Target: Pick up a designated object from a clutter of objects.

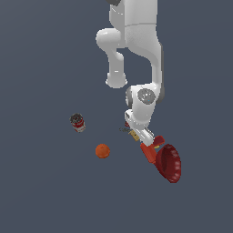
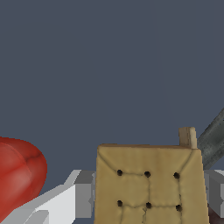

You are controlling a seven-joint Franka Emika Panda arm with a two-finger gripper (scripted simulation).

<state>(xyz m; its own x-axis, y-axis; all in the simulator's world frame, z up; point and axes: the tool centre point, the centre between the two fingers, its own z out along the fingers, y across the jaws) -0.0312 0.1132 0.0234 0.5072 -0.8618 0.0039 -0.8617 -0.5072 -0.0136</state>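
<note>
**A:** Where is the tan block with the holes right now?

**B:** In the wrist view it sits square between the two grey fingers, filling the space between them. In the exterior view only a tan sliver shows under the gripper, low among the clutter.

**A:** Is it gripped?

**B:** The fingers flank both sides closely, set wide apart, but I cannot tell whether the pads actually press on it.

**A:** How will it handle?

**B:** My guess is light and stiff, a flat little block with firm edges. The plain faces could be slippery, so the hold belongs on the two opposite side edges, near the middle, to keep it from pivoting.

**A:** What crowds it?

**B:** The red bowl lies tipped on its side just beside the gripper, with the red box between them. A thin dark tool slants close past one corner of the tan block, and a small tan piece stands at that same corner; I cannot say what that is.

**A:** And open room?

**B:** Straight up looks free. The orange ball and the can stand well apart, toward the exterior view's left.
</note>
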